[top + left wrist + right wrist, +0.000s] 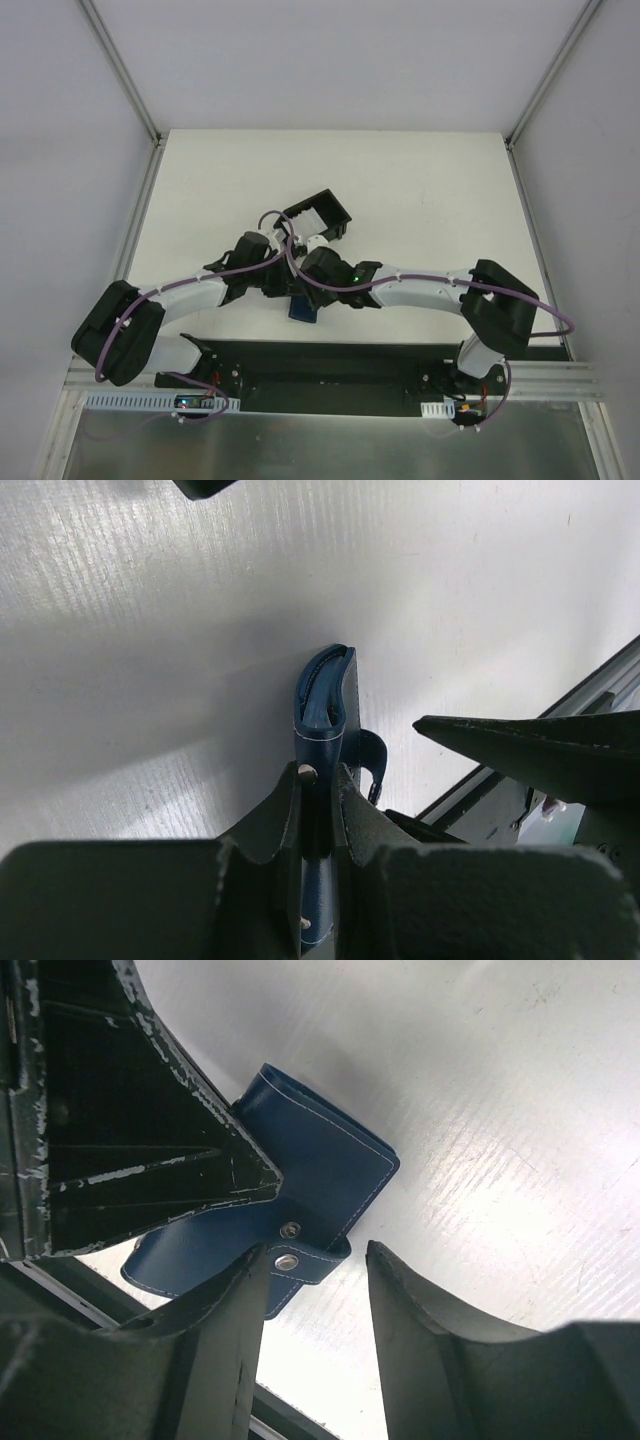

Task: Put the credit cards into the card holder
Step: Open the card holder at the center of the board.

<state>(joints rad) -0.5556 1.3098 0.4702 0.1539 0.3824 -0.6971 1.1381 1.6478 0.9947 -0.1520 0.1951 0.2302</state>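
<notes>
Left end effector [320, 802] is clenched on the navy card holder [326, 692], which is folded shut and seen edge-on at frame centre (curved spine pointing up-frame). Right end effector [318, 1305] is partly open, with the snap strap [305, 1260] just beside one finger. Overhead, the holder sits low-centre, near the front edge of the white surface [420, 180]. The black box frame [320, 215] lies just above the wrists, and the surface stretches on to the top edge.

Your top camera looks down over the whole desk [400, 170] from high at its near edge; both wrist cameras hang close, sharing the blue card holder [320, 1170], left edge-on, right face-on.
</notes>
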